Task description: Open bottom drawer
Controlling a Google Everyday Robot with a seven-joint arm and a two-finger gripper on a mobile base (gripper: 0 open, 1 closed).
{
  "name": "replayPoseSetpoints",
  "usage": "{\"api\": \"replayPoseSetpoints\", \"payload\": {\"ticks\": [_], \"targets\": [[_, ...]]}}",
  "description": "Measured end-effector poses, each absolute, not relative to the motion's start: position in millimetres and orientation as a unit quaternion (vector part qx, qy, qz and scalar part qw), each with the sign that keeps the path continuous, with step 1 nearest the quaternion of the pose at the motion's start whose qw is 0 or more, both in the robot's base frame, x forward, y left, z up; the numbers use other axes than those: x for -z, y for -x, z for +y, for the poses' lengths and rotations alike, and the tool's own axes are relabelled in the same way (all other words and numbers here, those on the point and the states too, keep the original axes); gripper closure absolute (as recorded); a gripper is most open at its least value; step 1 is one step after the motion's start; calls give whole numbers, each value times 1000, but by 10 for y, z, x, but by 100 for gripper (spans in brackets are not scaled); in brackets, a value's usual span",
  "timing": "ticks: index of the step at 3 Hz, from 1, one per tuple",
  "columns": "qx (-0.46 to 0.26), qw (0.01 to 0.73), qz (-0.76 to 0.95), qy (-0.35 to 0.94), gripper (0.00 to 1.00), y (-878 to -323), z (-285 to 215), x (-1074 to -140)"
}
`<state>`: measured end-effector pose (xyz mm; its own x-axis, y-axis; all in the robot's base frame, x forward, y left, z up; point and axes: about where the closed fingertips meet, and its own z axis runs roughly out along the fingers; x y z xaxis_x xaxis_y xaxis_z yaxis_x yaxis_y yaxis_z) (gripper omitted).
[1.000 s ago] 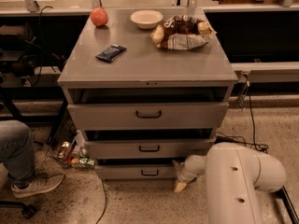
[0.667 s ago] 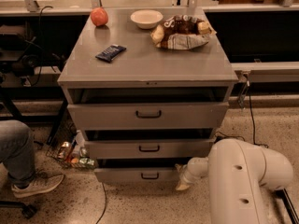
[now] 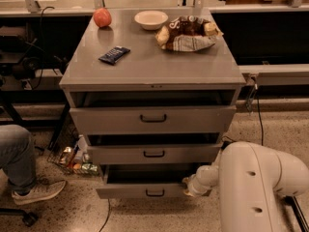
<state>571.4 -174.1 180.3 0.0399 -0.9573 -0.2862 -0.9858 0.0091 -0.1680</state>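
The gray cabinet [image 3: 154,76] has three drawers, all pulled out a little. The bottom drawer [image 3: 140,191] is the slimmest, with a small black loop handle [image 3: 155,193] at its centre. It stands pulled out, with a dark gap above its front. My gripper [image 3: 189,187] is at the end of the white arm [image 3: 256,187], low at the right end of the bottom drawer's front, touching or very close to it. The middle drawer [image 3: 154,154] and top drawer [image 3: 153,119] sit above.
On the cabinet top lie an apple [image 3: 102,17], a white bowl [image 3: 151,19], a chip bag [image 3: 187,33] and a dark snack bar [image 3: 114,54]. A person's leg and shoe [image 3: 29,187] are at the left. Cans and clutter [image 3: 75,159] lie by the cabinet's left base.
The bottom drawer has slid further out toward the camera. My gripper has stayed at its right end and moved with it.
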Motion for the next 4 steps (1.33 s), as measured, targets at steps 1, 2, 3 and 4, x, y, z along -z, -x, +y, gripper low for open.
{"api": "replayPoseSetpoints", "payload": {"ticks": [1, 2, 3, 4], "targets": [[-44, 163, 691, 703, 100, -5713, -1741, -1861], [-44, 163, 691, 703, 100, -5713, -1741, -1861], [-44, 163, 691, 703, 100, -5713, -1741, -1861], [-44, 162, 692, 702, 100, -5712, -1741, -1861]]}}
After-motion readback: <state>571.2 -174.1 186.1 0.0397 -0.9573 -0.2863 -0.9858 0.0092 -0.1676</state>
